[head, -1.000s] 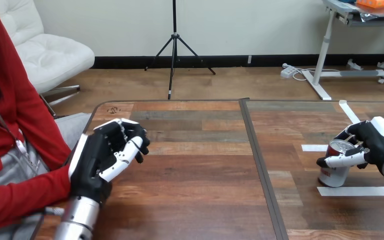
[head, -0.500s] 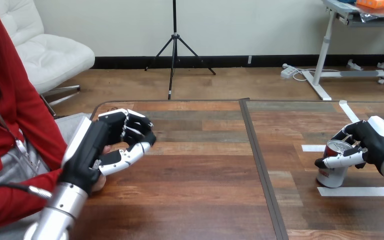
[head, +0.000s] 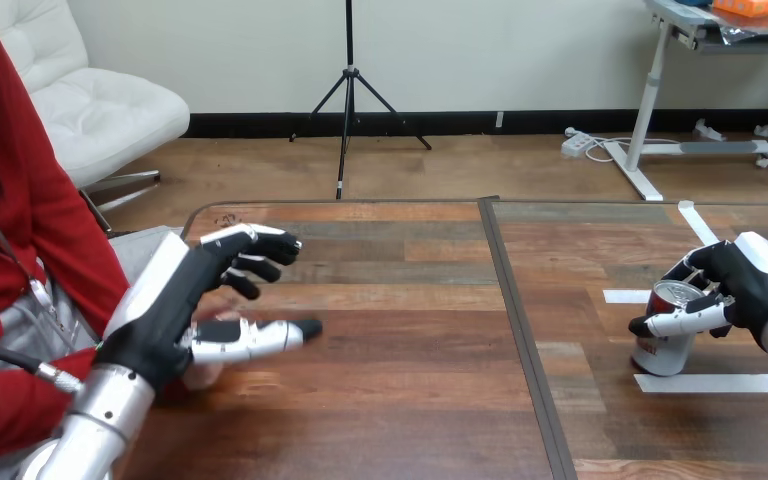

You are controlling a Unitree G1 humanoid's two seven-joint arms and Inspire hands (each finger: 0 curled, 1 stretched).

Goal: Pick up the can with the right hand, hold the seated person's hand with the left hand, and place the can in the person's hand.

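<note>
A silver can with a red band (head: 668,335) stands upright on the table's right part. My right hand (head: 750,285) is curled round it from the right, thumb across its front, fingers round its back. My left hand (head: 175,305) hovers at the table's left edge, open, with its fingers spread forward and its thumb straight out to the right. The person's hand (head: 202,376) lies under it, mostly hidden, with a small part showing below my thumb. I cannot tell whether the two touch.
White tape strips (head: 710,382) lie on the table round the can. A dark seam (head: 520,330) runs front to back through the wooden table (head: 400,380). The person's red sleeve (head: 10,410) sits at the left edge.
My left hand has opened from curled fingers to spread ones and has turned. The right hand and the can have stayed put.
</note>
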